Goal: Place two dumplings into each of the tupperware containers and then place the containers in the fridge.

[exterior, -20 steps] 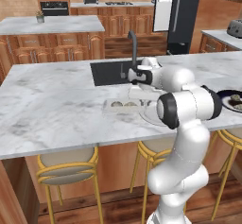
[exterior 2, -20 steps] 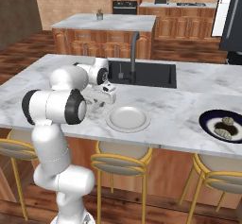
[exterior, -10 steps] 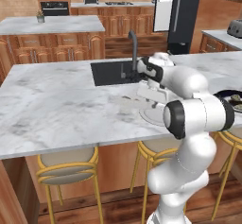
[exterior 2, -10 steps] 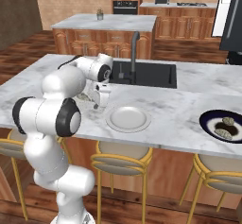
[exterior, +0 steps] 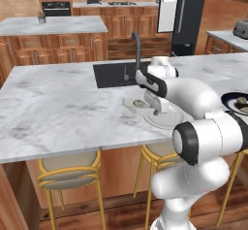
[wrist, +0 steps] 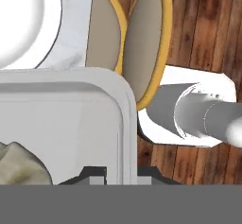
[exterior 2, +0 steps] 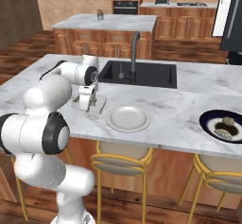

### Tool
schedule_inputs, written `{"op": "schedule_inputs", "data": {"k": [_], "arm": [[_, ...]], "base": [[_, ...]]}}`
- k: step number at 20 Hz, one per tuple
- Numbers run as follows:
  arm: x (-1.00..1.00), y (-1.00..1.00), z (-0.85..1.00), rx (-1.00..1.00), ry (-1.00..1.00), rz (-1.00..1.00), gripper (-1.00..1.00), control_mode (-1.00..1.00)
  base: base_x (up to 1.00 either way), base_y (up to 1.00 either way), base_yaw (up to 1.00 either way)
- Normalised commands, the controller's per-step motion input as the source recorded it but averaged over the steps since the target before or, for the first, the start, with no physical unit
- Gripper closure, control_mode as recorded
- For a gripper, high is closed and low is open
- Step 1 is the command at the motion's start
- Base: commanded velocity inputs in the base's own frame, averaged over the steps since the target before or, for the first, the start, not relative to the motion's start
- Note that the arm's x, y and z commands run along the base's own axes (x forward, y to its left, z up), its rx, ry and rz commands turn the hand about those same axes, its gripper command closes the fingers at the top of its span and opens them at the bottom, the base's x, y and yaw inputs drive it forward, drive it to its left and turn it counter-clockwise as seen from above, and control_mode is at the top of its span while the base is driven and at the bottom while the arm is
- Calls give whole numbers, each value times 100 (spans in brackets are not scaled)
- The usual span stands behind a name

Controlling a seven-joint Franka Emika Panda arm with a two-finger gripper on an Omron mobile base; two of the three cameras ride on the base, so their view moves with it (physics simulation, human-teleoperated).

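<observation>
With its rim pinched between the closed jaws, the container (wrist: 61, 124) fills the lower left of the hand view, a dumpling (wrist: 21, 164) in its bottom corner. From the left base view the gripper (exterior: 156, 108) holds it mid-frame over the counter (exterior: 58, 107), beside a white plate (exterior: 167, 117). More dumplings (exterior 2: 224, 127) sit on a dark plate (exterior 2: 208, 116) at right; the fridge (exterior: 189, 15) stands upper right.
</observation>
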Motion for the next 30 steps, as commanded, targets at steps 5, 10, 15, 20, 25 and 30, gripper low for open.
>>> {"op": "schedule_inputs", "data": {"k": [5, 10, 15, 20, 25, 30], "arm": [[-57, 6, 32, -18, -7, -29, 100, -100], [-63, -20, 43, -4, -9, -13, 100, -100], [-75, -51, 25, -1, 0, 0, 100, -100], [-48, -6, 18, -1, 0, 2, 100, -100], [-66, 0, 45, 0, 0, 10, 100, -100], [-83, 3, 51, 0, -4, 4, 100, -100]], "base": [[0, 0, 0], [0, 0, 0], [0, 0, 0], [0, 0, 0], [0, 0, 0], [0, 0, 0]]}}
